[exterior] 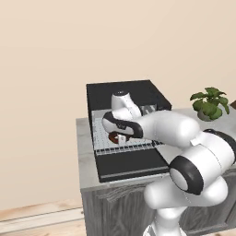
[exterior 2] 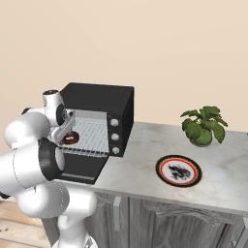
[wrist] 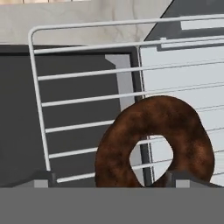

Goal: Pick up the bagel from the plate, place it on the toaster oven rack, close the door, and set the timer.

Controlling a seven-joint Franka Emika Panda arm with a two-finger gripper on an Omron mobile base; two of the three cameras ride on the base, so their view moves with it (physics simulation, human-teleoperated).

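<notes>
Now placing step: bagel (wrist: 155, 140) lies on toaster oven rack (wrist: 83, 100), rack pulled out over lowered door (exterior: 131, 167). Claw (wrist: 111, 179) spread, fingertips flanking bagel, nothing pinched. Next, likely: withdraw clear of rack, then lift door shut.

A home kitchen: black toaster oven (exterior 2: 99, 116) w/ knobs stands on a marble-top desk (exterior 2: 140, 160) over grey wood cabinets (exterior 2: 160, 218). Also a decorated plate (exterior 2: 178, 170), potted plant (exterior 2: 203, 126), plain beige wall, wood floor (exterior: 37, 216).
</notes>
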